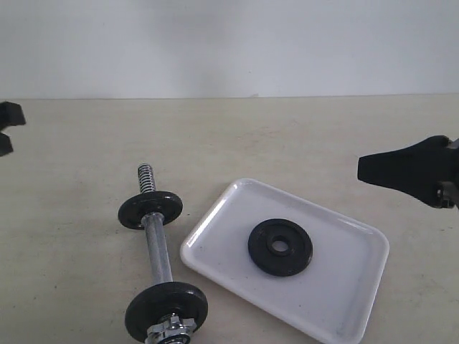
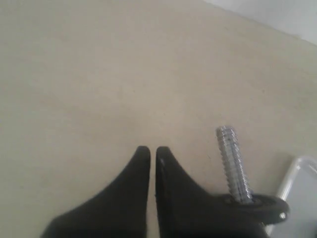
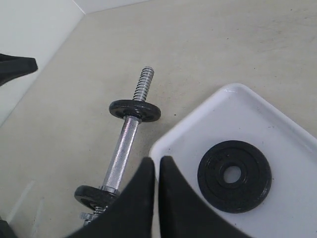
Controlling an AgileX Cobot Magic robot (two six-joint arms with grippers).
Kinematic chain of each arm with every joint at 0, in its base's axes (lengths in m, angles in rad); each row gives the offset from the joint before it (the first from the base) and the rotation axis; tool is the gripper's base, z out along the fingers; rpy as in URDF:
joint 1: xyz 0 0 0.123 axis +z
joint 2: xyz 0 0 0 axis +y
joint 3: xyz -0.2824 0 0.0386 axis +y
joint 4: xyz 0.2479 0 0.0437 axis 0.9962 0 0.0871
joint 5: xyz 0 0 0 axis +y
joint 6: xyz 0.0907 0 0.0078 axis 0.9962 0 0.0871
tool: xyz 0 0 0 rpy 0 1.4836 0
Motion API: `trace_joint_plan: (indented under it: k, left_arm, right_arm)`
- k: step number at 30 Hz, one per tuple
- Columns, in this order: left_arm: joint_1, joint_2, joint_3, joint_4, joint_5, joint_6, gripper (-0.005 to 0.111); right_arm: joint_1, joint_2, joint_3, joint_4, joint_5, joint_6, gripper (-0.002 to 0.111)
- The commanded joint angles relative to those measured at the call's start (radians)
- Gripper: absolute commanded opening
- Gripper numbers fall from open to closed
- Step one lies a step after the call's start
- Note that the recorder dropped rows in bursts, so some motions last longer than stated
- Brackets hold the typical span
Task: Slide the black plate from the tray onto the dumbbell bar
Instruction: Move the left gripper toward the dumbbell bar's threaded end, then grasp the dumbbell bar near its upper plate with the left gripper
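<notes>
Presently we list: plate flat in tray, bar just beside it, left gripper and right gripper both closed up, empty; risk, we judge: plate slipping from a shallow edge pinch or jamming tilted on the bar

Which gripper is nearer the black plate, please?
Right. The right gripper is off the tray's right side, near the black plate; the left gripper is left of the dumbbell bar.

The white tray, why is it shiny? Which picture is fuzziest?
Right wrist view: the glossy tray catches small bright glints on its rim; exterior view: soft, even light, no hard shadows around the black plate; left wrist view: fuzziest, the left gripper and dumbbell bar look blurred.
</notes>
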Motion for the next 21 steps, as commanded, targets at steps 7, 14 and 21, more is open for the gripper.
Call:
trace_joint_plan:
  k: [7,14,21]
  left_arm:
    - [-0.193,0.257,0.000,-0.107,0.022,-0.002,0.004]
    - [-0.245,0.462,-0.002,-0.141,-0.014,-0.002,0.037]
    - [-0.245,0.601,-0.014,-0.210,-0.012,-0.014,0.086]
  right_arm:
    - [0.001,0.002,0.000,0.004,0.009,0.002,0.000]
    - [0.001,0.002,0.000,0.004,-0.011,0.007,0.000]
    - [0.001,0.002,0.000,0.004,-0.032,0.007,0.000]
